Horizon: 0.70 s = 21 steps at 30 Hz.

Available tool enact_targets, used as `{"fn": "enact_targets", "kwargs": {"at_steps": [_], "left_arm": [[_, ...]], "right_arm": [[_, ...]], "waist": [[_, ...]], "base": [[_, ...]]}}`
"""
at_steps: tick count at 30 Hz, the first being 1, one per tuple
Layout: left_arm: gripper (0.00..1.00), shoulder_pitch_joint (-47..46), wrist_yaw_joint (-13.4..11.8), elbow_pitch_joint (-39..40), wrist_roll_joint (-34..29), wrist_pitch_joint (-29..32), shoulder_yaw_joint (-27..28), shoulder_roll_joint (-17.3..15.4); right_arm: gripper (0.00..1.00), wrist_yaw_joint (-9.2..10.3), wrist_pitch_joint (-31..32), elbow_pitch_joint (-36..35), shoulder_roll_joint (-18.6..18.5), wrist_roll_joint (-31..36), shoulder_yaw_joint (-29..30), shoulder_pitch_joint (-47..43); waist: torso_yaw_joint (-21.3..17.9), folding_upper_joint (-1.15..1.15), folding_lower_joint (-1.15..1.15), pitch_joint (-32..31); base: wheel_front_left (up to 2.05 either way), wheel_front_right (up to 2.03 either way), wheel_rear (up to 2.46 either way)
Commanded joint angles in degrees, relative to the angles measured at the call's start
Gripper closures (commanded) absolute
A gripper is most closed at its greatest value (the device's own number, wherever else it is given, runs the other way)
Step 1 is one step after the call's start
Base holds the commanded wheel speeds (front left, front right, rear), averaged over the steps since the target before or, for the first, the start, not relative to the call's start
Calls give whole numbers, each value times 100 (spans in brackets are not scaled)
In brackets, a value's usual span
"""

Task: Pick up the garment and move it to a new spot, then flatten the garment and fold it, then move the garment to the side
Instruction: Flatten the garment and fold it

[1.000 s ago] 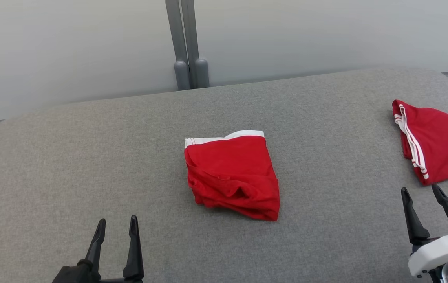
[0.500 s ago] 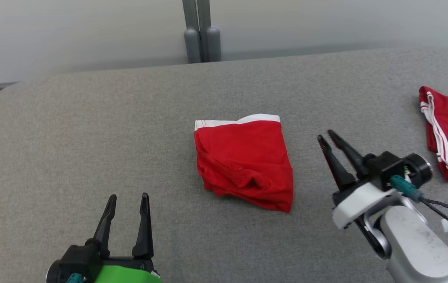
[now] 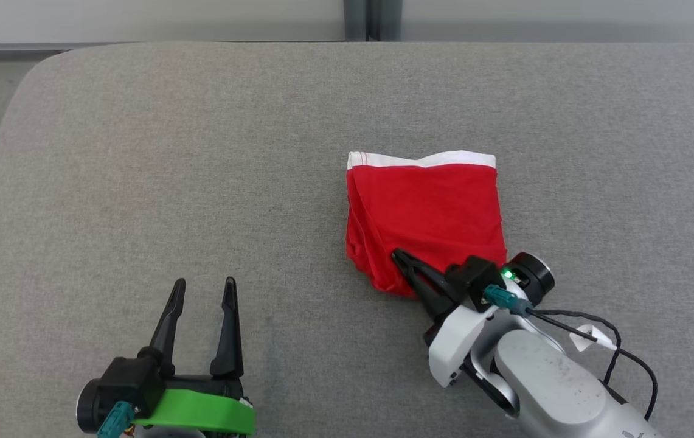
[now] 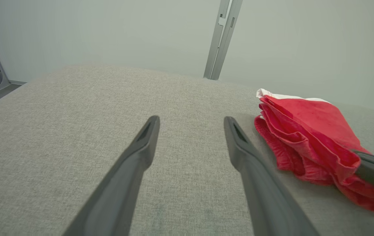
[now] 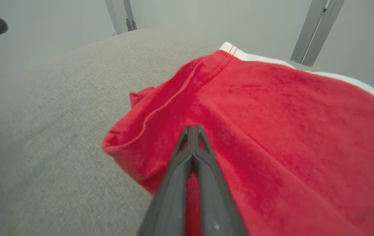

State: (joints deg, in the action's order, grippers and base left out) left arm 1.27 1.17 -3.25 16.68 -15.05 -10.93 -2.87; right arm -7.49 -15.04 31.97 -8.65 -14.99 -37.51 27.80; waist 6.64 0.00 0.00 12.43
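Red garment (image 3: 423, 213) lies bunched in loose fold at middle of grey pad (image 3: 140, 152), white waistband at far edge. Right gripper (image 3: 396, 254) clenched on near corner, seemingly pinching cloth. This grip suits tugging near corner to straighten fold. Left gripper (image 3: 204, 281) spread, empty, parked clear at near left.

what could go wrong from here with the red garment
The right gripper is shut on the near edge of the red garment; it may hold only the top layer, so lifting could unfold it or let it slip. The left gripper stands open, apart from the cloth, so the far side may drag on the grey surface.
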Motion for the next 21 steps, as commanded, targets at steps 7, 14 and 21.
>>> {"fn": "enact_targets", "kwargs": {"at_steps": [7, 14, 21], "left_arm": [[0, -87, -2, -66, 16, -14, -51, -7], [0, 23, -40, -131, 79, -14, -71, -7], [0, 316, -61, -114, 18, -14, 180, -8]], "right_arm": [[100, -1, -13, 362, 212, -209, -571, 226], [100, -1, -13, 652, 319, -408, -1103, 201], [100, -1, -13, -75, 102, -530, -916, -252]], "waist": [[124, 0, 0, 7], [98, 0, 0, -174], [-260, 0, 0, -665]], "base": [[0, 0, 0], [0, 0, 0], [0, 0, 0]]}}
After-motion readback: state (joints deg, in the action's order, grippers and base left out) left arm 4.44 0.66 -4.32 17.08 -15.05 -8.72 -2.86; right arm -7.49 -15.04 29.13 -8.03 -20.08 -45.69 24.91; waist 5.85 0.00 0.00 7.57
